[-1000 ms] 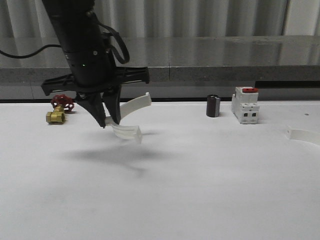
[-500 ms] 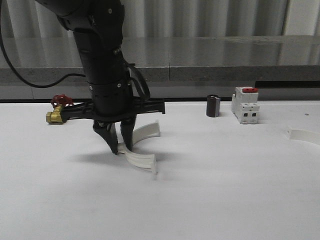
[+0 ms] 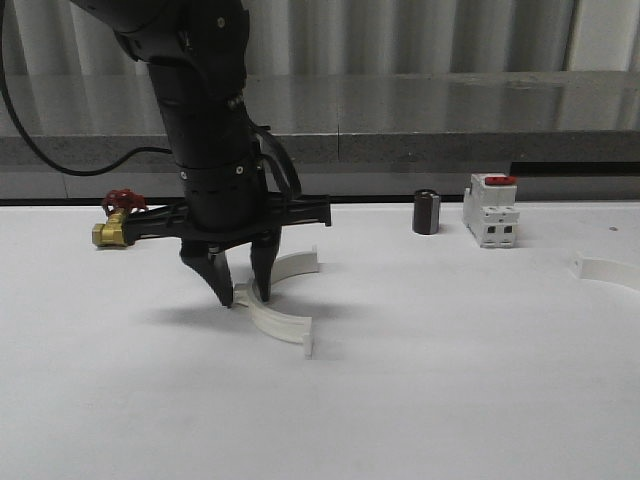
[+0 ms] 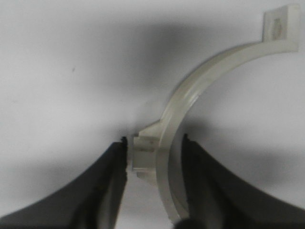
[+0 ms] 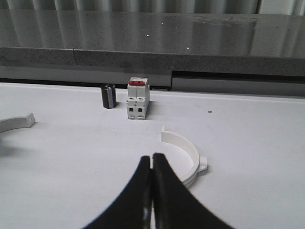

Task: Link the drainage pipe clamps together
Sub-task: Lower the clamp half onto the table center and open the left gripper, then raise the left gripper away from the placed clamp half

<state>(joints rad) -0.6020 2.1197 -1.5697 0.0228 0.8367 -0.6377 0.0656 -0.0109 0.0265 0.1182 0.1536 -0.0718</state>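
Left hand (image 3: 240, 297), pointing straight down, with its two fingers parted a little on either side of one white half-ring clamp (image 3: 281, 308); in the left wrist view small gaps show between the fingertips (image 4: 116, 160) and the clamp's arc and tab, so no grip is evident. This clamp lies flat on the white counter (image 3: 450, 380), left of centre. Second half-ring clamp (image 5: 183, 155): flat on the counter at the far right edge, well apart from the first. Right hand (image 5: 152, 160): fingers pressed together, holding nothing, near that clamp. Along the back edge: brass valve with red handwheel (image 3: 118, 220), dark cylinder (image 3: 426, 212), white switch with red top (image 3: 491, 210).
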